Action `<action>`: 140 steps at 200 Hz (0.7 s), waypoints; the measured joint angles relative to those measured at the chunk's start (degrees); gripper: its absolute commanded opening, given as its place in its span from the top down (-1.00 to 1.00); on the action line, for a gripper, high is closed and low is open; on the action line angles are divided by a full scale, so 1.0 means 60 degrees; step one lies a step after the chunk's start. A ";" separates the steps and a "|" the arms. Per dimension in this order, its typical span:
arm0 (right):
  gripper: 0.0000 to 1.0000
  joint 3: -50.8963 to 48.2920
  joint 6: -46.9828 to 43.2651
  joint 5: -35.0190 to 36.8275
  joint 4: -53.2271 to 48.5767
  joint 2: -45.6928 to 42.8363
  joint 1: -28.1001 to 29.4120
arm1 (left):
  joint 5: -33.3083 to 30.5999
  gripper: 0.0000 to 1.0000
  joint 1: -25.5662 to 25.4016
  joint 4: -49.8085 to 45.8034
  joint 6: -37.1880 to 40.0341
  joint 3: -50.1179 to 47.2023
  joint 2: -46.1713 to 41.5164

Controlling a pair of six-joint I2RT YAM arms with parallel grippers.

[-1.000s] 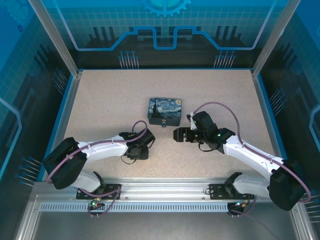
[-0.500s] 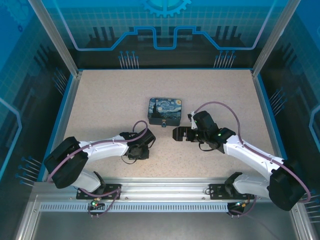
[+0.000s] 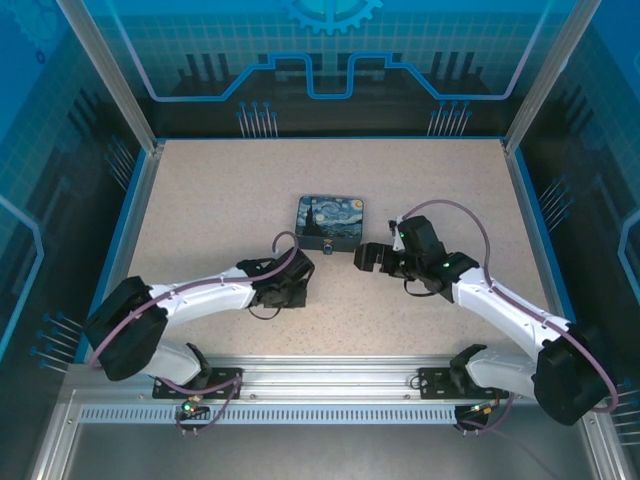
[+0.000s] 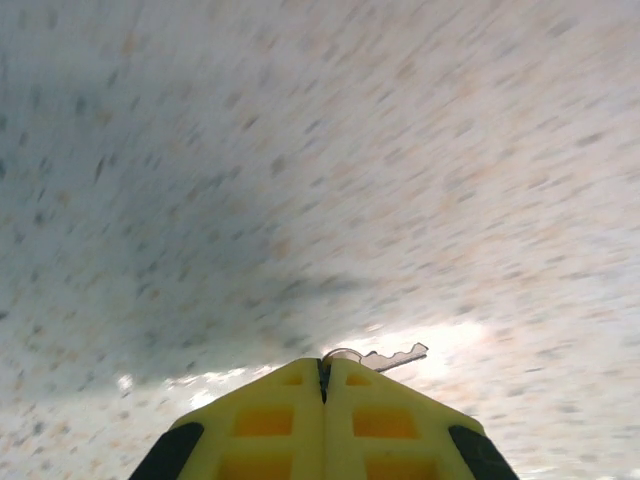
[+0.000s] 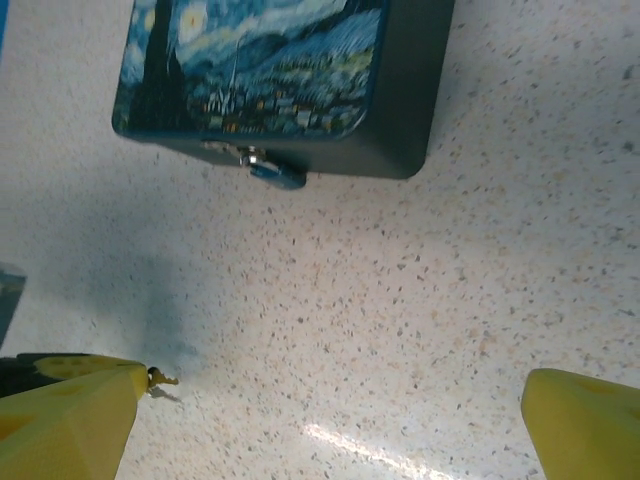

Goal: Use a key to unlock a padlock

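Note:
My left gripper (image 4: pixel 323 362) is shut on the key (image 4: pixel 388 356), whose pale toothed blade sticks out to the right of the yellow fingertips, just above the speckled tabletop. From above, that gripper (image 3: pixel 300 270) sits left of and below the small padlock (image 3: pixel 327 247). The padlock (image 5: pixel 268 170) hangs from the front latch of the dark blue swirl-printed box (image 5: pixel 260 70). My right gripper (image 5: pixel 335 425) stands wide open with nothing between its fingers, just to the right of the padlock (image 3: pixel 362 257). The key's tip (image 5: pixel 163 379) pokes out beside the lower left yellow finger (image 5: pixel 60 415).
The printed box (image 3: pixel 330 221) rests mid-table. Blue side walls (image 3: pixel 138 200) and a metal rail (image 3: pixel 320 385) at the near edge bound the speckled surface. Open tabletop lies behind the box and to both sides.
The left gripper has closed and moved up and right toward the box. The right gripper has opened wider and shifted slightly up and right.

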 measured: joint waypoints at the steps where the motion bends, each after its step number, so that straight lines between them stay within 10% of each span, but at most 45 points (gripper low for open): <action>1: -1.00 0.0000 0.0011 -0.0018 0.0004 -0.0004 -0.0022 | 0.0000 1.00 0.0000 0.0022 0.0007 0.0007 -0.0015; 47: -0.94 -0.0415 0.0758 -0.1701 0.1508 -0.0113 -0.1260 | 0.0000 1.00 0.0000 0.1453 -0.0233 0.0616 -0.0663; 140: 0.04 -0.1326 0.1231 -0.3577 0.5308 -0.0317 -0.1377 | -0.0437 1.00 -0.0550 0.3570 -0.3421 0.0761 -0.0991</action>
